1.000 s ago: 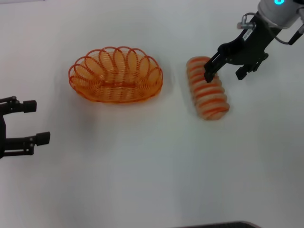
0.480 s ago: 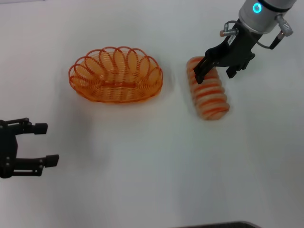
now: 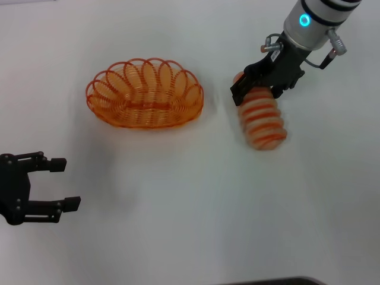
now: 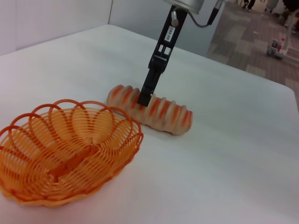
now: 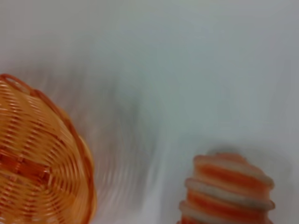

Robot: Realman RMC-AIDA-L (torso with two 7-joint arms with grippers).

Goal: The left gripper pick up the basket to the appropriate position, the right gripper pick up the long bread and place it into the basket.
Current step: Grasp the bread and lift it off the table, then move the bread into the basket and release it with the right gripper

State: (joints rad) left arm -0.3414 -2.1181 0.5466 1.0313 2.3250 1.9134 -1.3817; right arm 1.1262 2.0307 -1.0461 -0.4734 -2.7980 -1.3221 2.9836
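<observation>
Spreading under everything is the white table; the basket is sitting upright on it, well ahead of the left gripper and off to the left of the right gripper; the long bread is lying flat directly under the right gripper, whose fingers are standing apart astride the loaf's far end, one on each side; the left gripper is hovering low over the left side of the table, fingers apart and holding nothing.
</observation>
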